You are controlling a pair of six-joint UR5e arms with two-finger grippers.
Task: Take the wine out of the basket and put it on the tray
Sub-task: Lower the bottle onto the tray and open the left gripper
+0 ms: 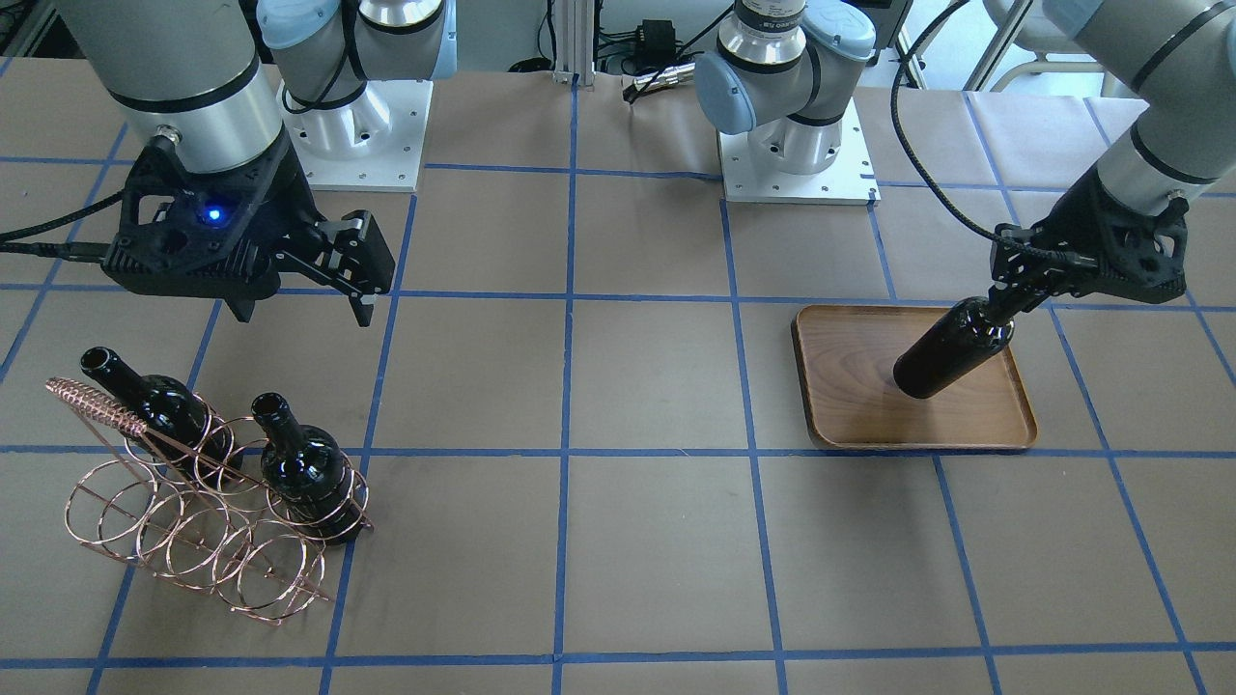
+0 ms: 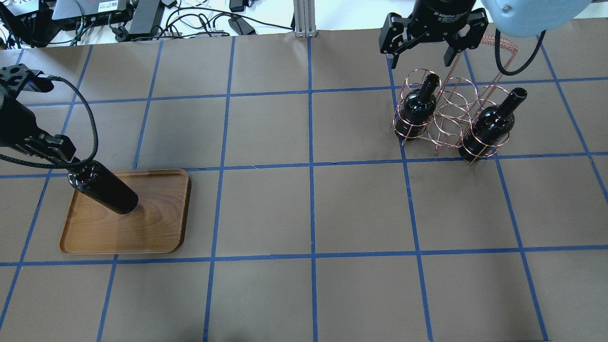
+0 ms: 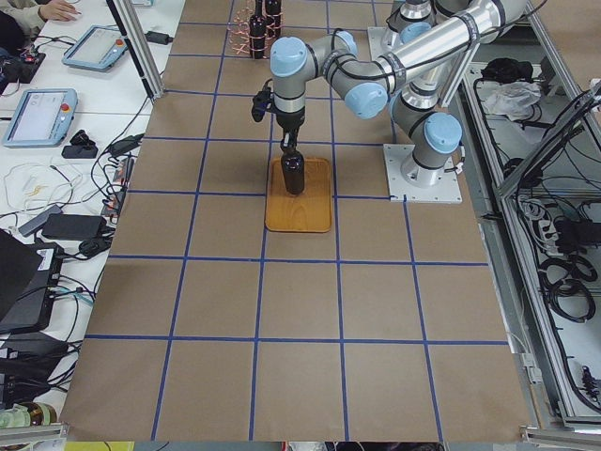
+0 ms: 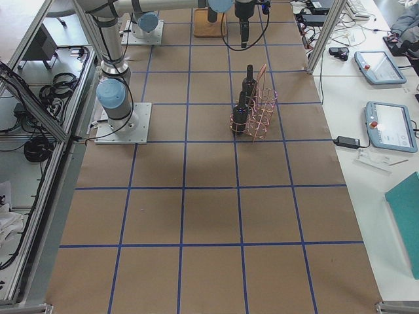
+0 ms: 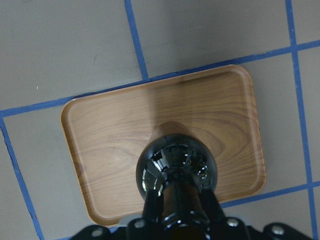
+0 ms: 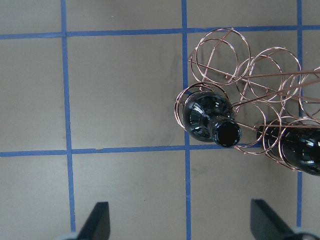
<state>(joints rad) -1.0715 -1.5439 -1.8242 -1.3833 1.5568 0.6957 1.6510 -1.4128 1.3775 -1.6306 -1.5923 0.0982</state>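
My left gripper is shut on the neck of a near-black wine bottle, which hangs upright over the wooden tray. I cannot tell whether its base touches the tray. The left wrist view shows the bottle over the tray's middle. The copper wire basket holds two more bottles, one on its left and one on its right. My right gripper is open and empty, above the table just beyond the basket. Its wrist view shows the nearer bottle's mouth.
Brown paper with a blue tape grid covers the table. Both arm bases stand on white plates at the robot's edge. Cables and power bricks lie past the far edge. Several of the basket's rings hold nothing.
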